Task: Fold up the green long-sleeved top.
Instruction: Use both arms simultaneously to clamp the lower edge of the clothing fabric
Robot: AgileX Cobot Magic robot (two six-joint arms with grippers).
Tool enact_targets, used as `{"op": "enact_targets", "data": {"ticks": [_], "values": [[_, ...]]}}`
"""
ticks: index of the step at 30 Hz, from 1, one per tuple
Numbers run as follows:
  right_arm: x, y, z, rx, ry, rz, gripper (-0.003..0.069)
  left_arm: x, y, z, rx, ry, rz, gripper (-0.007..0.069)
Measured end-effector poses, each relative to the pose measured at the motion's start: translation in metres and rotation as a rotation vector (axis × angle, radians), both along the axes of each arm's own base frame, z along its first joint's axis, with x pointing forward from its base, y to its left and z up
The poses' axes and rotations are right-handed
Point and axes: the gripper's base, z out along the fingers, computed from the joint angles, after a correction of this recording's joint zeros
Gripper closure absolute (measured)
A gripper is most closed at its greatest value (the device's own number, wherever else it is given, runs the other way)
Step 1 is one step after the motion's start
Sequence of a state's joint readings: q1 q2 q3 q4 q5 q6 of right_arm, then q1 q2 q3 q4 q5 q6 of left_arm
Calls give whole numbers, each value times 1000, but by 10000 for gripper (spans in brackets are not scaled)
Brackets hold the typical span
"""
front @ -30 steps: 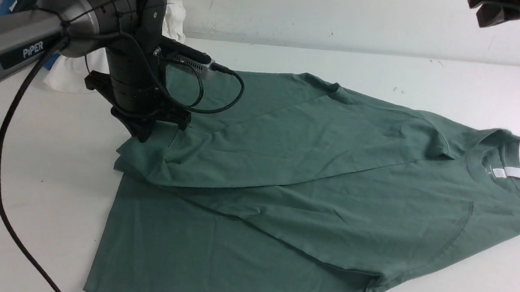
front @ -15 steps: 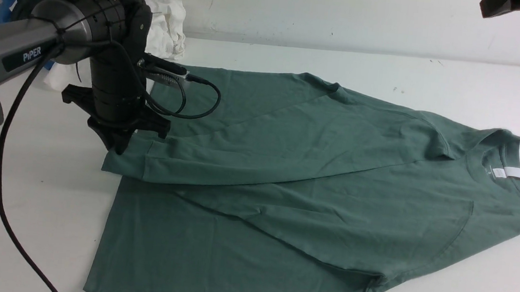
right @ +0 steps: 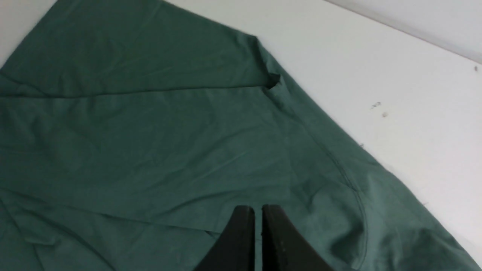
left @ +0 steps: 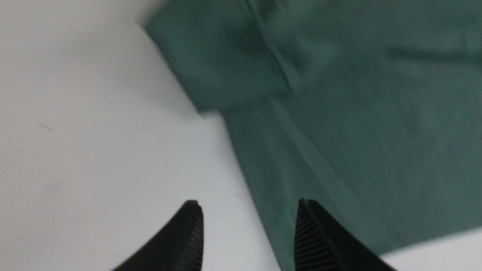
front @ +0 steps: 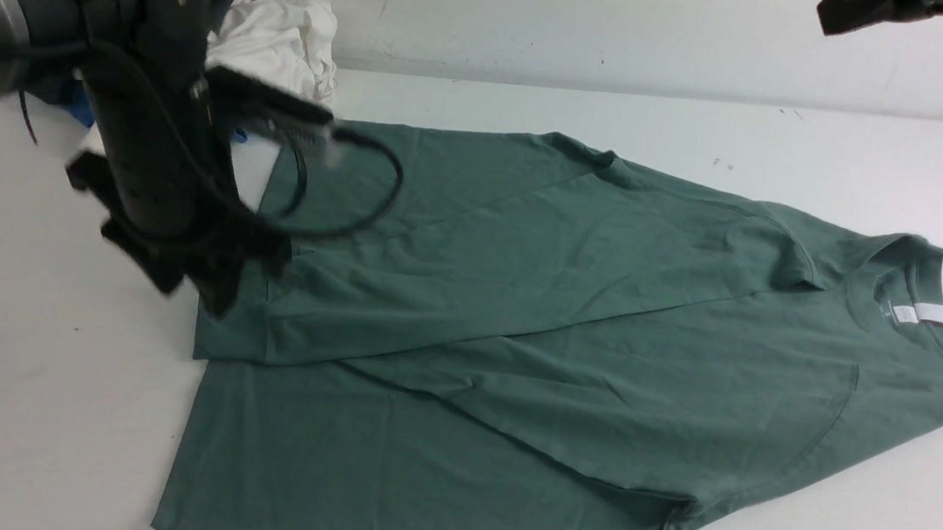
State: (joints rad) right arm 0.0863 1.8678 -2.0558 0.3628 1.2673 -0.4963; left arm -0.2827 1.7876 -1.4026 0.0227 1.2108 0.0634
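Left gripper (left: 248,210): jaws wide apart, empty, over the green top's left edge near the sleeve cuff.
Green top (front: 558,349): flat on the white table (front: 41,398), 1 sleeve (front: 523,261) folded across the body, collar (front: 914,278) to the right.
Right gripper (right: 258,212): jaws almost together, empty, raised above the cloth.
White cloth (front: 278,35): bunched at the far left.

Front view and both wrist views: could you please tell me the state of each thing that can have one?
green long-sleeved top: spread on the table, one sleeve folded across the body, held by neither gripper.
left gripper: open, empty, above the top's edge.
right gripper: shut, empty, raised above the top.
white garment: crumpled in a heap at the back of the table.
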Motion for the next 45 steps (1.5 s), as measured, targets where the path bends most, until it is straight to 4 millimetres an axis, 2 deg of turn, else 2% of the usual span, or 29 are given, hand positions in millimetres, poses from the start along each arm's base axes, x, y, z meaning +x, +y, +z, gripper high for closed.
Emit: {"op": "enact_targets", "data": {"ticks": [1, 2, 3, 4, 6, 10, 12, 15, 17, 19, 22, 23, 26, 27, 28, 30, 32, 33, 35, 38, 41, 42, 43, 45], "values": [[0, 2, -6, 0, 14, 28, 627, -22, -8, -21, 23, 89, -70, 314], [0, 3, -14, -3, 29, 59, 627, -38, -16, -33, 48, 132, -145, 314], [0, 4, -15, 2, 32, 66, 627, -43, -17, -38, 58, 152, -166, 314], [0, 6, -24, 1, 50, 106, 627, -59, -26, -49, 84, 172, -262, 314], [-1, 11, -38, 29, 73, 175, 627, -78, -38, -65, 128, 164, -428, 312], [-4, 18, -54, 84, 103, 248, 627, -90, -46, -79, 172, 151, -585, 288], [-4, 19, -57, 101, 108, 260, 627, -90, -46, -83, 178, 148, -608, 281], [-5, 21, -62, 114, 117, 268, 627, -87, -44, -100, 215, 179, -682, 275], [-5, 21, -61, 113, 114, 269, 627, -86, -43, -102, 226, 186, -710, 285], [-8, 20, -56, 112, 97, 273, 627, -85, -43, -105, 244, 203, -735, 350], [-18, 19, -38, 92, 42, 286, 627, -80, -40, -106, 300, 167, -728, 535], [-22, 18, -32, 76, 23, 290, 627, -77, -39, -106, 318, 140, -712, 575], [-44, 16, -7, 3, -52, 306, 643, -74, -38, -103, 340, 66, -645, 617], [-61, 17, 7, -52, -95, 322, 656, -73, -36, -99, 334, 24, -598, 623], [-61, 18, 6, -52, -92, 325, 657, -73, -36, -98, 335, 22, -598, 623], [-95, 24, 25, -112, -155, 357, 667, -71, -31, -82, 317, -66, -515, 623], [-106, 25, 29, -133, -182, 357, 669, -70, -26, -68, 297, -124, -468, 623], [-115, 23, 16, -166, -147, 350, 670, -68, -18, -53, 276, -188, -421, 623], [-115, 18, -9, -223, -76, 338, 669, -64, -5, -38, 249, -263, -365, 623], [-108, 11, -74, -312, 114, 326, 669, -58, 12, -26, 213, -337, -285, 623], [-105, 8, -131, -359, 244, 329, 638, -53, 29, -24, 181, -348, -190, 623], [-104, 7, -135, -364, 252, 330, 634, -52, 30, -24, 181, -347, -186, 623], [-104, 5, -155, -389, 291, 335, 597, -51, 38, -25, 173, -339, -147, 623], [-104, 3, -166, -418, 312, 342, 561, -51, 41, -25, 174, -335, -144, 623]]}}
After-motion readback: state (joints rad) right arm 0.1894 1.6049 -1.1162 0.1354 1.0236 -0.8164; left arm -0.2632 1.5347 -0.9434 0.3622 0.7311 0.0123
